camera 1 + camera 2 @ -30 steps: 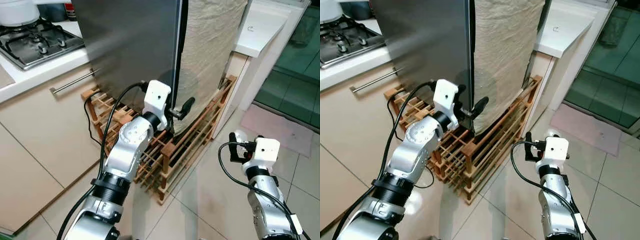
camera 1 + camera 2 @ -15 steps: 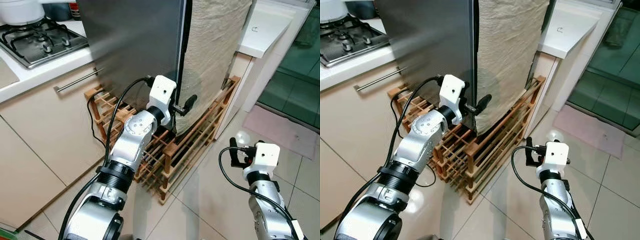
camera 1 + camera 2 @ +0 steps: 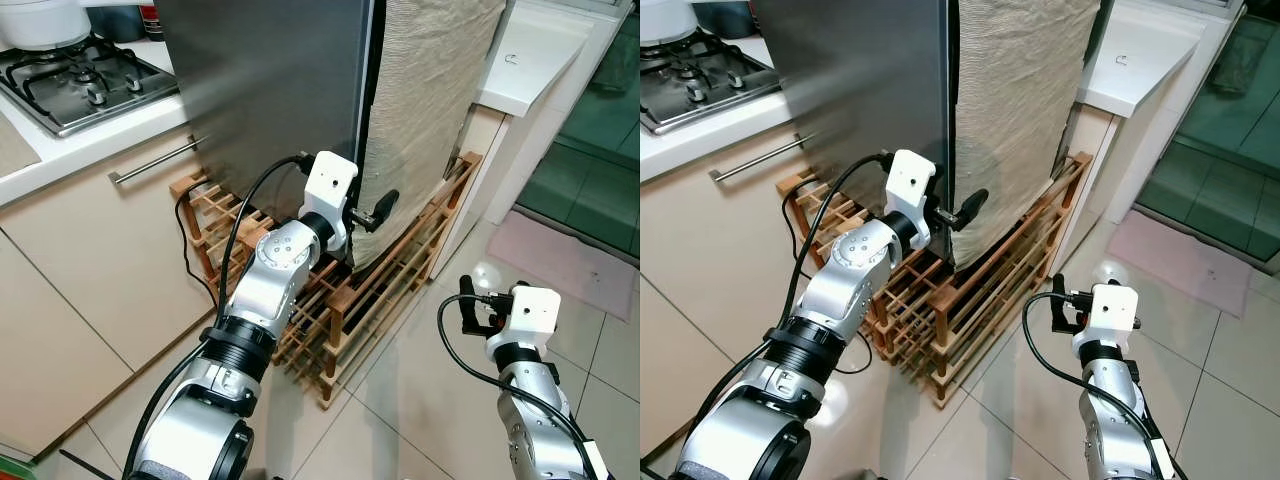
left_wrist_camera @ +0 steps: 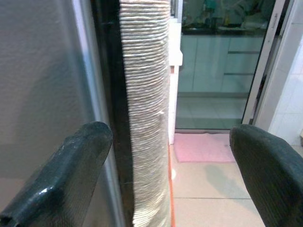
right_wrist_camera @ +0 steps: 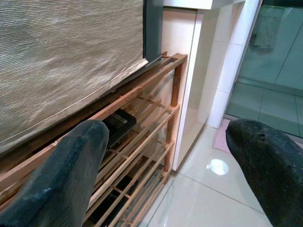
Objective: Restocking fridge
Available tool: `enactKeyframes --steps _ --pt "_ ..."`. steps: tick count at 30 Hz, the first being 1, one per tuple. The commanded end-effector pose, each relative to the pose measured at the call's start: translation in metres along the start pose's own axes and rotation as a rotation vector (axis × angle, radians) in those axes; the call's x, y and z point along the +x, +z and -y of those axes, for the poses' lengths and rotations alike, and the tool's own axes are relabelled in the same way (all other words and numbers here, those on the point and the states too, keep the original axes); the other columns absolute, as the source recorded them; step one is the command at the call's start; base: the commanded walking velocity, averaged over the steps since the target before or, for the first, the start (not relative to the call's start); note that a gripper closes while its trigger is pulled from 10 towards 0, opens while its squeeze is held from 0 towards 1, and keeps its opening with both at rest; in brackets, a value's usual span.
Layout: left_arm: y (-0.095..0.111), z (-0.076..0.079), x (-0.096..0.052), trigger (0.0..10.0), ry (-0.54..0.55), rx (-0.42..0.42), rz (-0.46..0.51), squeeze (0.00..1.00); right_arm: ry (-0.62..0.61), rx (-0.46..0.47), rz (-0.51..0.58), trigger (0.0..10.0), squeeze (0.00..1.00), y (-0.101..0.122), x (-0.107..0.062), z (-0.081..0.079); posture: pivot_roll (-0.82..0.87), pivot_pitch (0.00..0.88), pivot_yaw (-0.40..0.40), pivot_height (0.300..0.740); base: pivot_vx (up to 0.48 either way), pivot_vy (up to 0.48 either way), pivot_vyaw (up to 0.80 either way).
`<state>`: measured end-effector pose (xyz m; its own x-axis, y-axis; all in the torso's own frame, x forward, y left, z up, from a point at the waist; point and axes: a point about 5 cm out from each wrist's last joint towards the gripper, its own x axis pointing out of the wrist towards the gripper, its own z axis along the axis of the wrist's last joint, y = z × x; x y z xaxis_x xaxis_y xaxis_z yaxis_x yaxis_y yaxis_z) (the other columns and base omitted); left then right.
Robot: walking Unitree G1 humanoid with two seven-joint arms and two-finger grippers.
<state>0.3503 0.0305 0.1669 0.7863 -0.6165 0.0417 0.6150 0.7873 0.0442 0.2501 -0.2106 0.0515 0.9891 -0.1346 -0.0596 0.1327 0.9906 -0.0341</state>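
Tiled floor (image 3: pixel 400 400): pale, glossy, carries a low wooden rack (image 3: pixel 390 270) of slatted tiers. The fridge (image 3: pixel 270 90) stands on that rack, a beige cloth (image 3: pixel 430 90) draped over its side. One dark flat object (image 5: pixel 118 122) lies on a lower slat. A pink mat (image 3: pixel 560 255) lies on the floor near my right side.

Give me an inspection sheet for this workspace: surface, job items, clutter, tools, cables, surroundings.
Surface: tiled floor.
Job's things: steel fridge door, beige cloth hanging beside it.
Clutter: wooden rack under the fridge.
Grippers: left tool open at the door's edge, straddling the cloth; right tool open, low above the floor.
Cables: black cable looping over left arm.
Surroundings: gas hob, drawer handle, pink mat.
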Motion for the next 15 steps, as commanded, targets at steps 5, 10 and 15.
enactKeyframes --steps 5,10,15 --pt "0.009 0.006 0.009 10.0 -0.008 0.018 0.026 0.00 0.006 -0.003 0.015 10.0 0.00 0.003 0.000 -0.001 0.07 0.000 0.000 0.732 0.000 0.000 0.00" --pt "0.010 0.003 0.013 10.0 0.045 0.046 0.029 0.00 0.012 -0.007 0.016 10.0 0.00 0.004 0.002 -0.002 0.07 0.000 0.000 0.732 0.000 0.000 0.00" --pt "0.009 -0.006 0.013 10.0 0.109 0.070 0.017 0.00 0.015 -0.003 0.025 10.0 0.00 0.005 0.004 -0.007 0.10 0.000 0.018 0.732 0.000 0.000 0.00"
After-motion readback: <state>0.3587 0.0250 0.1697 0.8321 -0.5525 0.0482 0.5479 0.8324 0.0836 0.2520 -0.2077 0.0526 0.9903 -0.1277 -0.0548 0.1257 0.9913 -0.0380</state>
